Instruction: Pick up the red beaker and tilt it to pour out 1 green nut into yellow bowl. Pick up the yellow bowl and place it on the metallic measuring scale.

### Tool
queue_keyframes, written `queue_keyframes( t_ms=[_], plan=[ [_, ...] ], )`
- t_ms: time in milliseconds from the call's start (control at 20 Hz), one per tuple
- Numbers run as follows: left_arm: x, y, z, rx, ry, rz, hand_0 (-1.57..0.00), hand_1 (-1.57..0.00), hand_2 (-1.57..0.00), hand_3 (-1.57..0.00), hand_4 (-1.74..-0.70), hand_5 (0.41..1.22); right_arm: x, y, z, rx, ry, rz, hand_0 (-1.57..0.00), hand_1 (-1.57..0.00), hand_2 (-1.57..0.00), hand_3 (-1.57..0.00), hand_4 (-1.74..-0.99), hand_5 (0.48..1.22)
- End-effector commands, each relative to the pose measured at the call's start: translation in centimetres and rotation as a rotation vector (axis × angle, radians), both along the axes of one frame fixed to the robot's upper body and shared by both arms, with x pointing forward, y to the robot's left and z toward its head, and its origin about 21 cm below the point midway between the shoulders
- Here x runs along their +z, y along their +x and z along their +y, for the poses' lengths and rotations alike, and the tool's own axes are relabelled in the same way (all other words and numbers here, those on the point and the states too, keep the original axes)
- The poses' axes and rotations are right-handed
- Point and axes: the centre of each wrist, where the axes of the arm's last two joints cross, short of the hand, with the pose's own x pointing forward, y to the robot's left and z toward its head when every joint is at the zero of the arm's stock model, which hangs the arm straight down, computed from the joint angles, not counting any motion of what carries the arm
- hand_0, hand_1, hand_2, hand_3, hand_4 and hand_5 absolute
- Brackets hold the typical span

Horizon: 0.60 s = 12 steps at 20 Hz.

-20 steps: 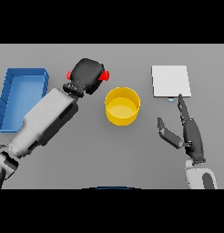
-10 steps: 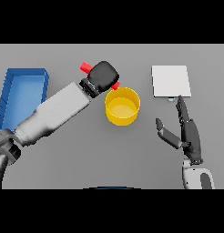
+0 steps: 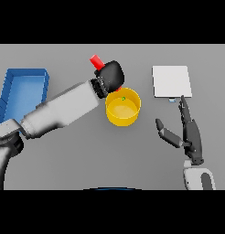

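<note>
Blue plastic forms the tray at the left edge of the frame, apart from the work. To its right, the left arm reaches up across the middle of the picture, and the left hand is curled round the red beaker, of which one red end shows above and to the left of the dark fingers and a bit of the other below them at the bowl's rim. The beaker is held tipped over the upper left rim of the yellow bowl, which sits near the centre of the frame. A small green nut shows just inside the bowl's far wall, so the pour looks done or nearly so; whether it has come to rest cannot be told. Right of the bowl, in the upper right, lies the pale flat scale, well apart from the bowl. Below it, at the lower right, the right hand hovers above the table with fingers straight and thumb spread, holding nothing. The bowl looks stiff, light and smooth-walled, so it could slip in a loose pinch; I judge the surest hold is across the rim or round the side wall, kept level so the nut stays in. The beaker also looks rigid and light.
</note>
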Motion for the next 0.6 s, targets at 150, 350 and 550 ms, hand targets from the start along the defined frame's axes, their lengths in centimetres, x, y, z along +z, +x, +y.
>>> queue_keyframes(
  t_ms=[150, 350, 550],
  plan=[
    [0.6, 0.3, -1.2, -0.021, 0.132, -0.043, -1.57, -1.57, -1.57, -1.57, -1.74, 1.221, -0.2, -0.3, 0.5, 0.003, -0.033, -0.015, 0.00, 0.00, 0.00, 0.00, -1.236, 0.582],
    [0.6, 0.6, -1.7, -0.085, 0.237, -0.080, -1.57, -1.57, -1.57, -1.57, -1.73, 1.221, 0.0, -0.3, 0.4, 0.008, -0.035, -0.023, 0.00, 0.00, 0.00, 0.00, -1.204, 0.591],
    [1.4, 0.9, -2.0, -0.146, 0.298, -0.105, -1.57, -1.57, -1.57, -1.57, -1.73, 1.221, -0.2, -0.6, 0.9, 0.003, -0.050, -0.032, 0.00, 0.00, 0.00, 0.00, -1.210, 0.594]
  ],
)
